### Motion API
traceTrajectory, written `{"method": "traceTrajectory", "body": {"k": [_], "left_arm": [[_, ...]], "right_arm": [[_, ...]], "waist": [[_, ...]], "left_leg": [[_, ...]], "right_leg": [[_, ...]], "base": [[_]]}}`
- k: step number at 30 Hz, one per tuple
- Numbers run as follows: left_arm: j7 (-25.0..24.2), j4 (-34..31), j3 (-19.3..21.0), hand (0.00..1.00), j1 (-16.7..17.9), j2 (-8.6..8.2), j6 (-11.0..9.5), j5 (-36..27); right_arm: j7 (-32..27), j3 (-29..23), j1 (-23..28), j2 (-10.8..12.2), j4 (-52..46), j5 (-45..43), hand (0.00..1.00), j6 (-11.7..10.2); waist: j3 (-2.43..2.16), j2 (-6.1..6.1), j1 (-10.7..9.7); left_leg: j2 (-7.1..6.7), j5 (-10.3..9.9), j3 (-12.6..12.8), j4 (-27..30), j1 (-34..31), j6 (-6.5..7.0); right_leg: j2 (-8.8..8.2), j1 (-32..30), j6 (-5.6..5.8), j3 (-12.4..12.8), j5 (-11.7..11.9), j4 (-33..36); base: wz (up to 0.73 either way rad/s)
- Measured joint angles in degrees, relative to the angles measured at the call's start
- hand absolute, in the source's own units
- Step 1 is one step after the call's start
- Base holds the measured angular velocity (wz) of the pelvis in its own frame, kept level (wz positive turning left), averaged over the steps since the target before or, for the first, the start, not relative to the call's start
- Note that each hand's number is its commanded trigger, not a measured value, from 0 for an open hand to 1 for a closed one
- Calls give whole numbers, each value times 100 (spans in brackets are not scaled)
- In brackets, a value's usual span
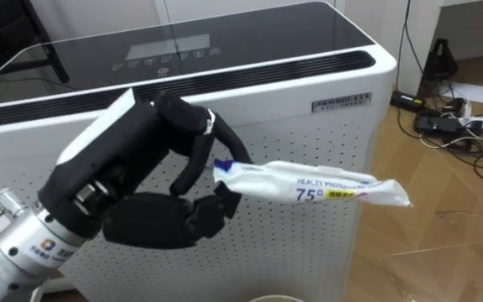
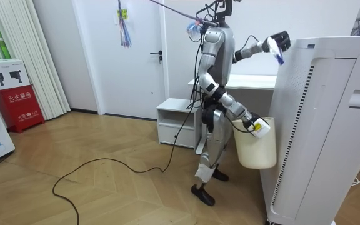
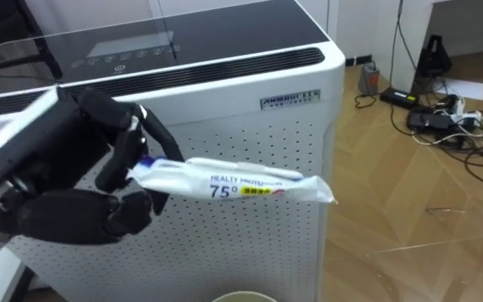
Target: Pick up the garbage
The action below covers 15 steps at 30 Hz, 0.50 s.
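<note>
Purifier point(image 1: 267, 33): tall white cabinet, far side, close in front of the robot.
Bin point(image 2: 255, 147): white pail at the right hand point(image 2: 253, 125), low and near, under the packet.
Left hand point(image 1: 132, 168): raised, fingers point(image 1: 193, 159) closed round the packet's left end.
Packet point(image 1: 317, 186): wipes wrapper, long axis left to right, free end pointing right; by my judgement, it is still held in the left hand.

The tall white appliance point(image 1: 342, 143) stands just beyond the left hand point(image 1: 153, 180), its perforated front barring any way forward. The packet point(image 1: 309, 184) pinched in that hand juts toward the appliance's front corner. Past that corner the space above the wooden floor point(image 1: 443, 218) is open, down to a tangle of cables point(image 1: 451, 124). The bin point(image 2: 255, 153) hangs below, beside the appliance.
</note>
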Motion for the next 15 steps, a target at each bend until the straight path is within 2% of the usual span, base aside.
{"method": "traceTrajectory", "body": {"k": [2, 5, 7, 11, 13, 15], "left_arm": [[-5, 280, -125, 100, 17, -17, 20, 69], [5, 1044, -526, 100, 45, -42, 24, 92], [35, 1767, -923, 100, -7, -94, 35, 232], [135, 2407, -1315, 100, -13, -199, 67, 286], [128, 2667, -1363, 100, -14, -298, 67, 294], [123, 2870, -1388, 100, -29, -377, 66, 332]], "right_arm": [[-1, 2, -78, 36, 0, -5, 100, 0], [-33, 151, -306, 63, 176, 51, 100, -1], [-113, 465, -837, 116, 801, 104, 100, -14], [-291, 659, -1195, 150, 1197, 183, 100, -15], [-290, 657, -1324, 197, 1224, 185, 100, -17], [-255, 657, -1485, 268, 1456, 198, 100, -79]], "waist": [[17, -12, -16], [74, -66, -57], [110, -110, -147], [137, -163, -203], [154, -208, -236], [149, -224, -325]], "left_leg": [[2, 5, -3, 33, -168, -2], [-11, 10, -18, 203, -451, 1], [-11, 10, -42, 339, -730, 1], [-12, 14, -58, 489, -1166, 7], [-10, 17, -131, 601, -1436, 4], [-13, 19, -186, 649, -1561, 1]], "right_leg": [[-8, -164, -14, 1, -8, 91], [-71, -429, -27, -23, -74, 309], [-75, -689, -36, -28, -77, 417], [-92, -1094, -57, -93, -78, 573], [-79, -1311, -72, -101, -72, 607], [-78, -1390, -79, -158, -68, 597]], "base": [[2], [6], [10], [9], [11], [15]]}}
